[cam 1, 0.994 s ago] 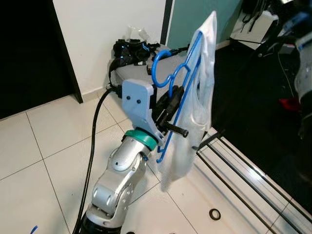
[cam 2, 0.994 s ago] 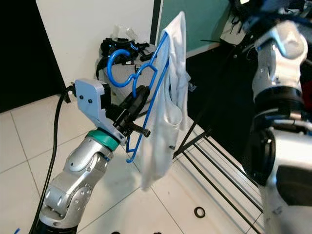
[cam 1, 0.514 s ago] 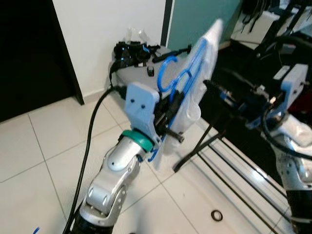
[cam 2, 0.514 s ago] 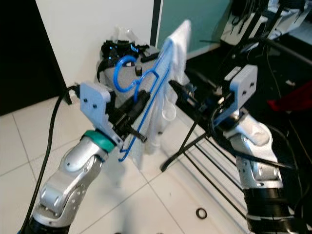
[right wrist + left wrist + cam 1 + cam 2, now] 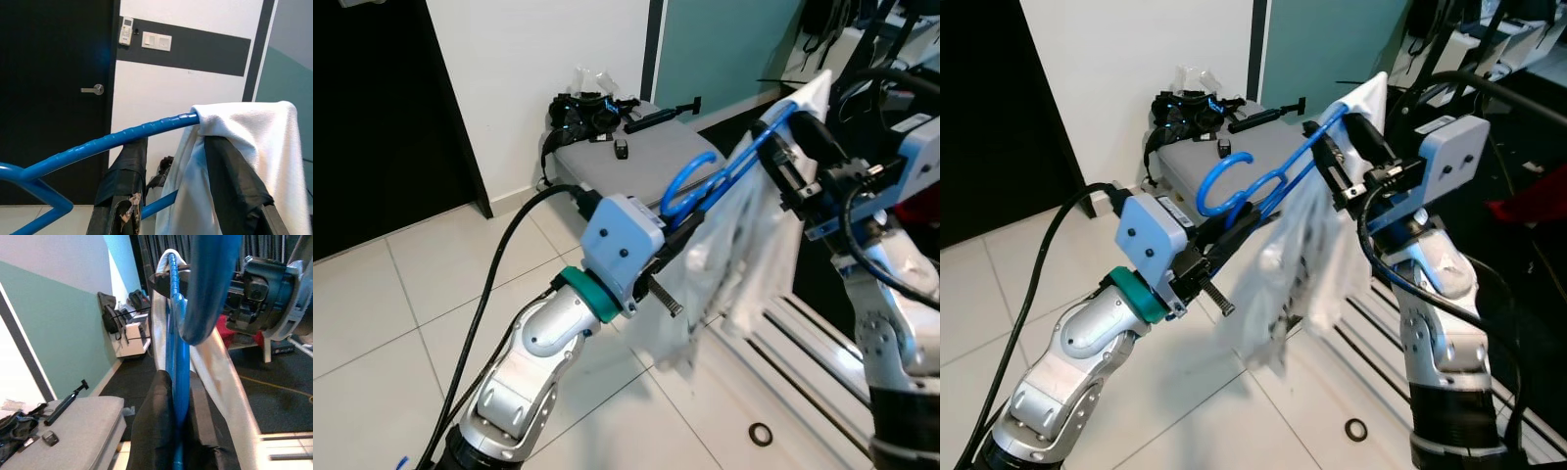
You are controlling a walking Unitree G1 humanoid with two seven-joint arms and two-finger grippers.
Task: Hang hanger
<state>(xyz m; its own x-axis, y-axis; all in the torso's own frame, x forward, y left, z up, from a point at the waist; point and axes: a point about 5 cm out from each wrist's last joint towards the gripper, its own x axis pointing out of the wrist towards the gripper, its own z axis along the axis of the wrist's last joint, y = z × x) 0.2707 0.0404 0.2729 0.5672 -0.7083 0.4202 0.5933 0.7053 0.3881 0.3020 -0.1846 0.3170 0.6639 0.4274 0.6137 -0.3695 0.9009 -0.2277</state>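
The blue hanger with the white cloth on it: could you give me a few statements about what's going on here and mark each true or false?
1. The blue hanger carries a white garment. True.
2. The left gripper is shut on the hanger. True.
3. The hanger lies on the tiled floor. False: it is held up in the air.
4. The right gripper hangs idle, away from the hanger. False: it is at the hanger's far, cloth-covered end.
5. The hanger is red. False: it is blue.
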